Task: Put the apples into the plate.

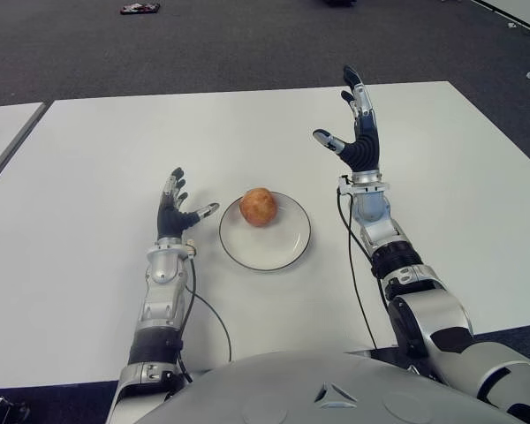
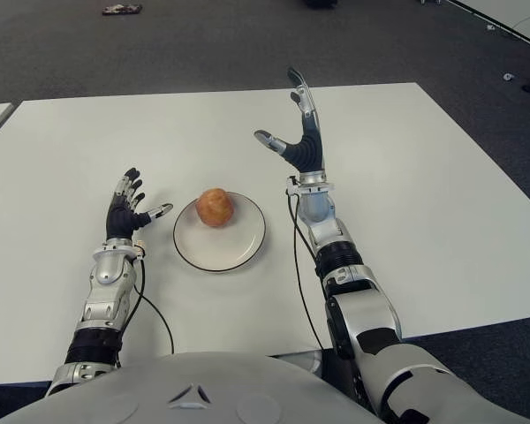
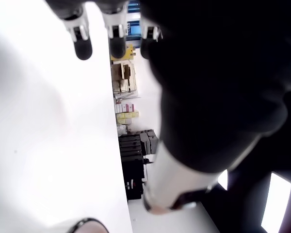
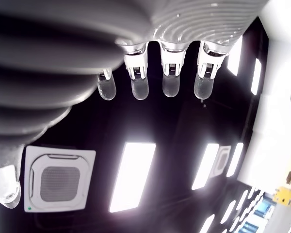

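Between both empty hands, apple (image 1: 258, 207) sits on plate (image 1: 287, 250)

A white table (image 1: 88, 265) is bordered by dark floor (image 1: 203, 44). One white plate (image 1: 287, 243) is placed directly on the table surface, near the middle.

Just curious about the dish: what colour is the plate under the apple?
White with a thin dark rim; the plate shows best in the left eye view.
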`<state>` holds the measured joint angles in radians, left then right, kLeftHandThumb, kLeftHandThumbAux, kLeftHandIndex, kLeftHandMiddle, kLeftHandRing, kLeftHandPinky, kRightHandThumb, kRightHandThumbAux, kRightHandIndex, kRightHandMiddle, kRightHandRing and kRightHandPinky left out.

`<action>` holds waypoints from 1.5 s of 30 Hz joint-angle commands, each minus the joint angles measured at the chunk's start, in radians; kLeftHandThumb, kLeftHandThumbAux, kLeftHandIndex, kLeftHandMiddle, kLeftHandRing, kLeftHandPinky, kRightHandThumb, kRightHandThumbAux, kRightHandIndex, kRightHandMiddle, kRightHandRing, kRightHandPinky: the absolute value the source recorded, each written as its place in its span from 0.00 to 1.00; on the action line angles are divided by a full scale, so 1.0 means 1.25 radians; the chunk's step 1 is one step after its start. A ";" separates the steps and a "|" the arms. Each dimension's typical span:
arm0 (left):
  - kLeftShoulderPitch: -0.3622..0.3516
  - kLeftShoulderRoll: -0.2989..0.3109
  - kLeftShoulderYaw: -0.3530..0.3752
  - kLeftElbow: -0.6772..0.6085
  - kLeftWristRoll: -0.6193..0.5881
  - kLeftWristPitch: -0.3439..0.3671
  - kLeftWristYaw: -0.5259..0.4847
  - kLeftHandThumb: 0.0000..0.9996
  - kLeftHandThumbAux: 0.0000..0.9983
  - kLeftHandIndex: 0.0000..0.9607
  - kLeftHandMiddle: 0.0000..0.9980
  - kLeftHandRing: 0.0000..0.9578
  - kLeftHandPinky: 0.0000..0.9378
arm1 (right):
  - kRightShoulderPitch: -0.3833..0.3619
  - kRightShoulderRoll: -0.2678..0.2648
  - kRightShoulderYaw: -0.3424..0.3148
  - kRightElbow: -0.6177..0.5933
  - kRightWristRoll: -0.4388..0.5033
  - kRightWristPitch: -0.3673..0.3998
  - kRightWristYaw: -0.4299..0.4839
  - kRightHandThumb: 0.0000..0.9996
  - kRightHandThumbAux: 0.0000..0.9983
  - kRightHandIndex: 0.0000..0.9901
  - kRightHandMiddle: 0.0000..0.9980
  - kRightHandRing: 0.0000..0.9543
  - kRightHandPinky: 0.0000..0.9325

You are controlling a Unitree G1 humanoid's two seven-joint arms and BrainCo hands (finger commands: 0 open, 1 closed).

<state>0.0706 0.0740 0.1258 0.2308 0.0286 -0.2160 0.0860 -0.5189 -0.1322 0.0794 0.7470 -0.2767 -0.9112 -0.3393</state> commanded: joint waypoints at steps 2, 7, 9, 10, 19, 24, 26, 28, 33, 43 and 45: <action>0.013 -0.007 0.002 -0.011 0.002 0.006 0.010 0.00 0.30 0.00 0.00 0.00 0.03 | 0.009 0.003 -0.006 -0.003 -0.001 0.003 0.009 0.11 0.52 0.02 0.01 0.01 0.05; 0.013 -0.010 0.004 -0.015 0.006 0.007 0.014 0.00 0.29 0.00 0.00 0.00 0.03 | 0.020 0.097 -0.121 0.271 0.209 0.325 0.196 0.15 0.64 0.02 0.06 0.08 0.14; 0.011 -0.011 0.005 -0.014 0.006 0.007 0.015 0.00 0.29 0.00 0.00 0.00 0.03 | 0.014 0.100 -0.140 0.304 0.231 0.375 0.229 0.12 0.68 0.01 0.05 0.08 0.14; 0.010 -0.012 0.005 -0.014 0.004 0.006 0.015 0.00 0.29 0.00 0.00 0.00 0.03 | 0.014 0.099 -0.140 0.302 0.233 0.380 0.236 0.11 0.68 0.01 0.04 0.08 0.14; 0.008 -0.013 0.012 -0.011 0.001 0.004 0.017 0.00 0.29 0.00 0.00 0.00 0.03 | 0.012 0.096 -0.140 0.299 0.223 0.423 0.241 0.06 0.68 0.00 0.01 0.04 0.11; 0.012 -0.012 0.014 -0.018 0.001 0.003 0.019 0.00 0.29 0.00 0.00 0.00 0.03 | 0.012 0.097 -0.133 0.294 0.209 0.451 0.220 0.05 0.66 0.00 0.00 0.03 0.11; 0.013 -0.012 0.014 -0.018 0.000 0.000 0.019 0.00 0.30 0.00 0.00 0.00 0.03 | 0.013 0.098 -0.130 0.293 0.205 0.463 0.213 0.04 0.66 0.00 0.00 0.03 0.12; 0.014 -0.013 0.015 -0.018 -0.001 -0.002 0.018 0.00 0.30 0.00 0.00 0.00 0.03 | 0.014 0.099 -0.129 0.290 0.203 0.469 0.210 0.03 0.66 0.00 0.00 0.03 0.12; 0.018 -0.012 0.017 -0.024 -0.004 0.002 0.015 0.00 0.31 0.00 0.00 0.00 0.03 | 0.019 0.102 -0.126 0.288 0.201 0.478 0.198 0.02 0.65 0.00 0.00 0.02 0.11; 0.026 -0.006 0.017 -0.034 -0.002 0.010 0.011 0.00 0.31 0.00 0.00 0.00 0.04 | 0.030 0.100 -0.131 0.282 0.204 0.467 0.192 0.02 0.64 0.00 0.00 0.02 0.10; 0.026 -0.006 0.017 -0.034 -0.002 0.011 0.011 0.00 0.31 0.00 0.00 0.00 0.04 | 0.031 0.099 -0.131 0.281 0.205 0.467 0.192 0.02 0.65 0.00 0.00 0.02 0.10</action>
<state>0.0974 0.0643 0.1445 0.1944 0.0273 -0.2188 0.0987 -0.5163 -0.0116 -0.0837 1.0781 -0.0224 -0.3667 -0.0962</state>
